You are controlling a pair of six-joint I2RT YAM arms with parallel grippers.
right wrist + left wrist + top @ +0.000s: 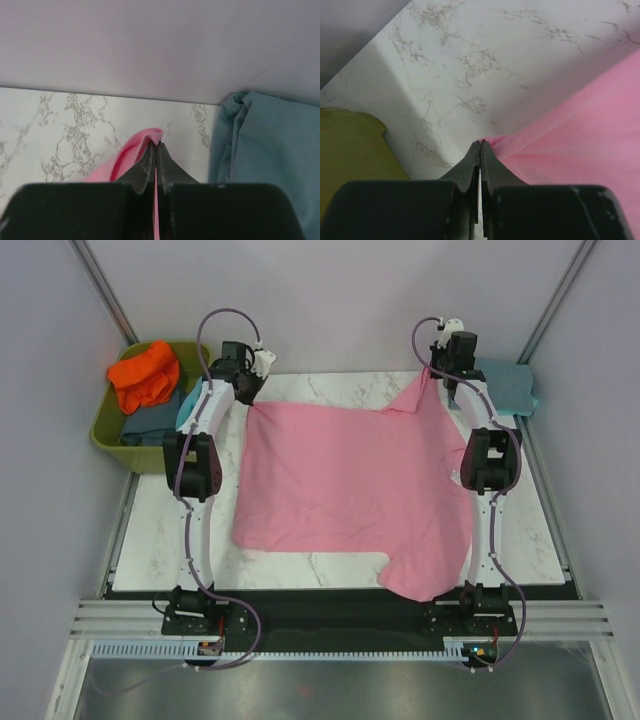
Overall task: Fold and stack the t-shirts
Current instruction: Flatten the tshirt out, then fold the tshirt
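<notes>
Several tees [145,375] in olive-green tub [108,440]

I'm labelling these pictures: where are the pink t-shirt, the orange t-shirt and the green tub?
pink t-shirt [350,480], top view, middle of body.
orange t-shirt [145,375], top view, bunched top.
green tub [112,446], top view, near wall.

- Our left arm [195,465] reaches forward from its base at the near edge, with the wrist far out on the left side.
- Our right arm [490,455] is stretched the same way on the right side.
- Our left gripper [480,146] has its jaws pressed together on a corner of the pink tee [350,470].
- Our right gripper [156,146] is also closed tight, with a fold of the same tee between its jaws.
- Both grippers point away from us and are well apart from each other.
</notes>
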